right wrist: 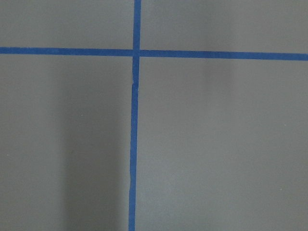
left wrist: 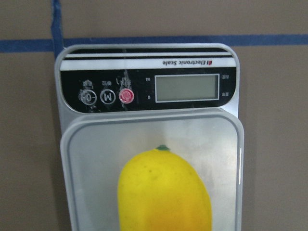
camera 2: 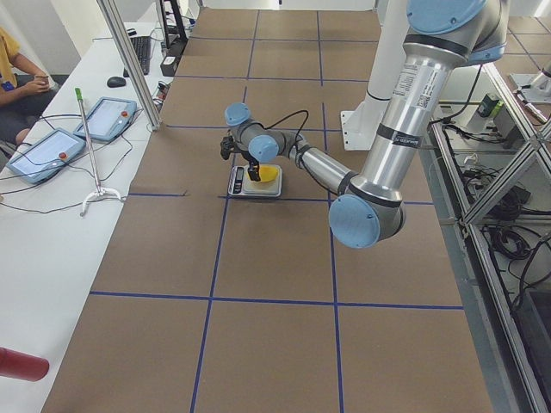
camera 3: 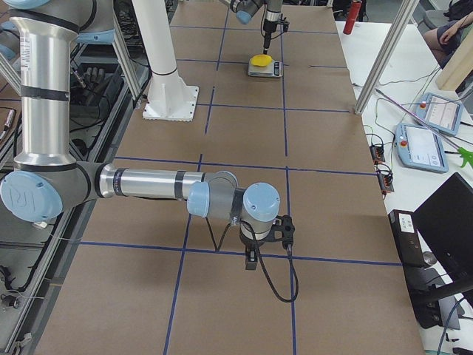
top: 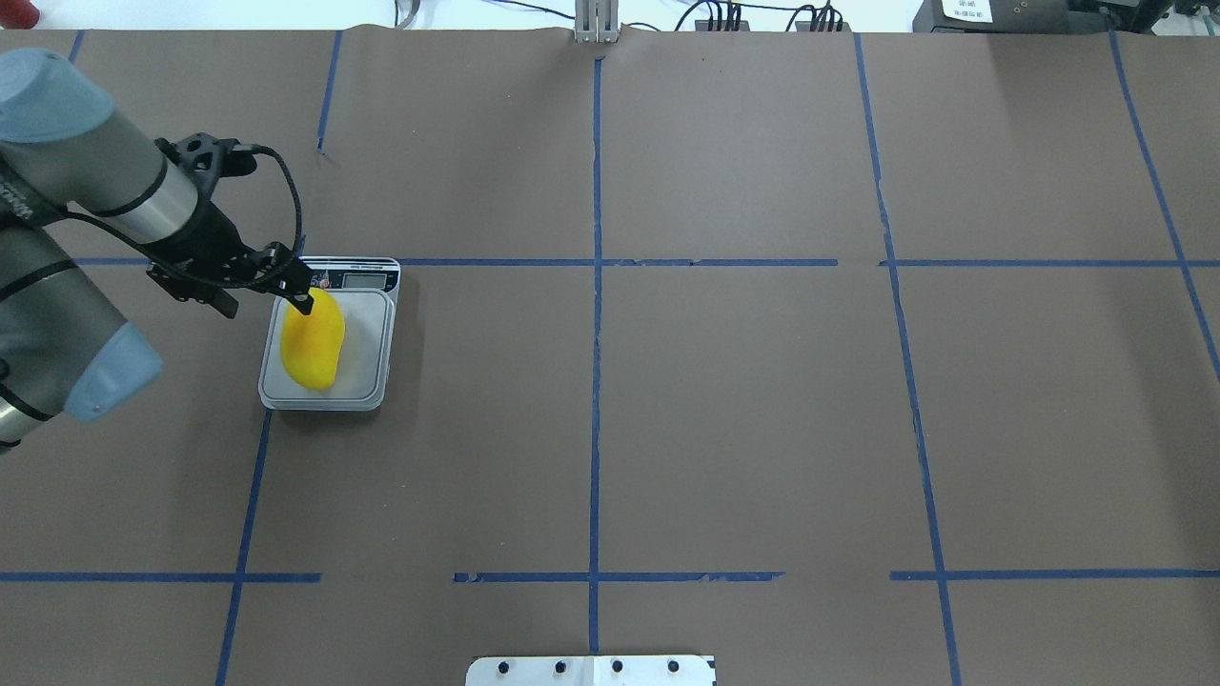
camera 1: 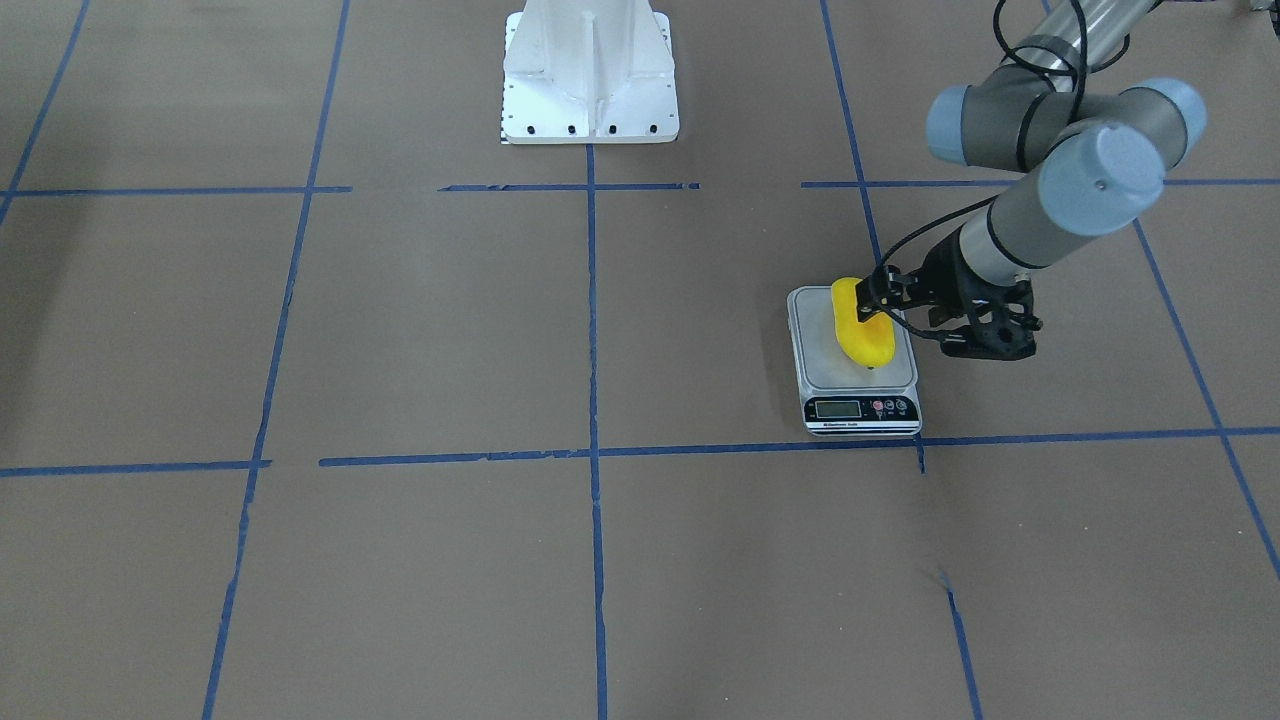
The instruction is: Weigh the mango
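Observation:
The yellow mango [top: 313, 345] lies lengthwise on the platform of a small digital scale [top: 374, 381] at the left of the table. It also shows in the front view [camera 1: 862, 335] and fills the bottom of the left wrist view [left wrist: 164, 192], stem end toward the scale's blank display [left wrist: 187, 87]. My left gripper [top: 301, 299] points down at the mango's display-side end, its fingers [camera 1: 866, 300] open. My right gripper [camera 3: 251, 255] shows only in the exterior right view, high over bare table; I cannot tell whether it is open.
The table is brown paper with a blue tape grid [top: 596, 262]. The robot's white base plate [camera 1: 590, 75] stands at the middle of the robot's side. The right wrist view shows only a tape crossing [right wrist: 136, 52].

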Tool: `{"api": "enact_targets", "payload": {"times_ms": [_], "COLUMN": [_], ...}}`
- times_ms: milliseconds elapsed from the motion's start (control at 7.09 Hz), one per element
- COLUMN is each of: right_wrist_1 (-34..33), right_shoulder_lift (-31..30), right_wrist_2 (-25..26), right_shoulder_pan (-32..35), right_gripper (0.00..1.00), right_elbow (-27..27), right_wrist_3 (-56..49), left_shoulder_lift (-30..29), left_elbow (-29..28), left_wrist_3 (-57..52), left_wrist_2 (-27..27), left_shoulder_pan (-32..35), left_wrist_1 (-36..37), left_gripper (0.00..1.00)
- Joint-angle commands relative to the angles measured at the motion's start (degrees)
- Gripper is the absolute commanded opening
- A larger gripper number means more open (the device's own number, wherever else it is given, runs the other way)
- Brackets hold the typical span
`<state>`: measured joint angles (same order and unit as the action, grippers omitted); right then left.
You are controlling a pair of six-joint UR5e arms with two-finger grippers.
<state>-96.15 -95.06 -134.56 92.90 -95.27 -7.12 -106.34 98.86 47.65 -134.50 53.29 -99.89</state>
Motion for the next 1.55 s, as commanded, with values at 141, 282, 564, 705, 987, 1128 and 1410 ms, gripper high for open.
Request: {"api": "enact_targets", "payload": {"times_ms": [141, 282, 564, 705, 987, 1128, 1410], "right_wrist_1": [0.0, 0.0, 0.0, 0.0, 0.0, 0.0, 0.0], "right_shoulder_lift": [0.0, 0.1, 0.0, 0.1, 0.0, 0.0, 0.1], "right_wrist_2": [0.0, 0.0, 0.0, 0.0, 0.0, 0.0, 0.0], "right_shoulder_pan": [0.0, 0.0, 0.0, 0.0, 0.0, 0.0, 0.0], "right_gripper": [1.0, 1.0, 1.0, 1.0, 1.0, 1.0, 1.0], "right_elbow": [0.0, 0.0, 0.0, 0.0, 0.0, 0.0, 0.0], "right_wrist_3": [0.0, 0.0, 0.0, 0.0, 0.0, 0.0, 0.0], "left_shoulder_lift": [10.9, 13.8, 16.8, 16.8, 16.9, 16.8, 16.8], "left_elbow": [-0.2, -0.7, -6.4, -9.6, -9.6, -9.6, -9.7], "left_wrist_3": [-17.1, -22.7, -36.8, -42.0, -45.2, -46.1, -46.1], "left_wrist_2": [-0.1, 0.0, 0.3, 0.4, 0.4, 0.4, 0.4], "left_shoulder_pan": [12.1, 15.6, 24.8, 29.0, 34.4, 36.7, 37.0], "left_wrist_1": [0.2, 0.2, 0.3, 0.8, 4.0, 6.3, 8.6], "left_gripper": [1.0, 1.0, 1.0, 1.0, 1.0, 1.0, 1.0]}}
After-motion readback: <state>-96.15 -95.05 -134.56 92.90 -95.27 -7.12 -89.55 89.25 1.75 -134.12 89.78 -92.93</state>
